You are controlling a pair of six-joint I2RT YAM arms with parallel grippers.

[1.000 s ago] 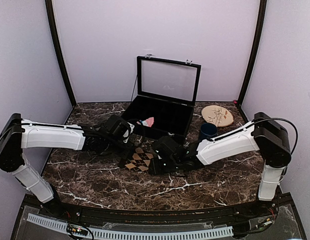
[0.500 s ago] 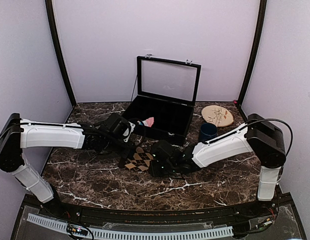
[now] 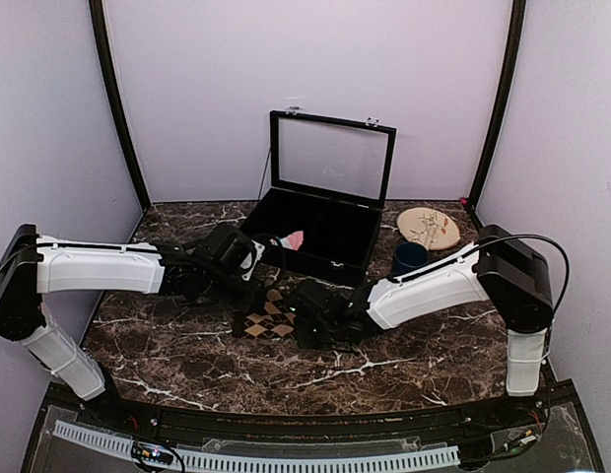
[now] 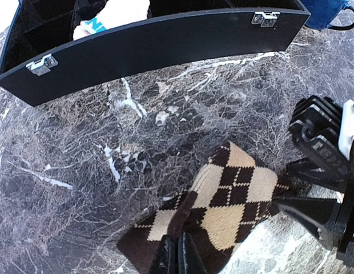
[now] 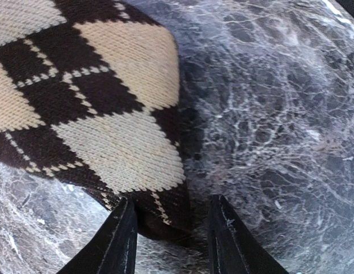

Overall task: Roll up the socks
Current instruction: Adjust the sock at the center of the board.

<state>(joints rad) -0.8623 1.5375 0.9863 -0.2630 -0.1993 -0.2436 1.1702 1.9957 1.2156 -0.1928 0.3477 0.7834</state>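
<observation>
1. The argyle sock (image 3: 269, 315) is partly raised off the marble table (image 3: 187, 365), near the front of the black case (image 4: 165, 40) and between the two grippers.
2. The left gripper (image 4: 178, 251) is closed tight, its tips pressed together on the dark edge at the sock's left end. A small ridge of fabric runs up from the tips, so it appears to pinch the cloth.
3. The right gripper (image 5: 172, 208) stands about half open at the sock's other end. The dark hem lies between its fingers with a gap on one side, so nothing is clamped there.
4. The pink sock (image 4: 114, 12) sits inside the case, close behind its front wall (the left wrist view shows only a white part and a bit of teal).
5. A blue cup (image 3: 409, 258) stands just right of the case, well apart from the argyle sock.
</observation>
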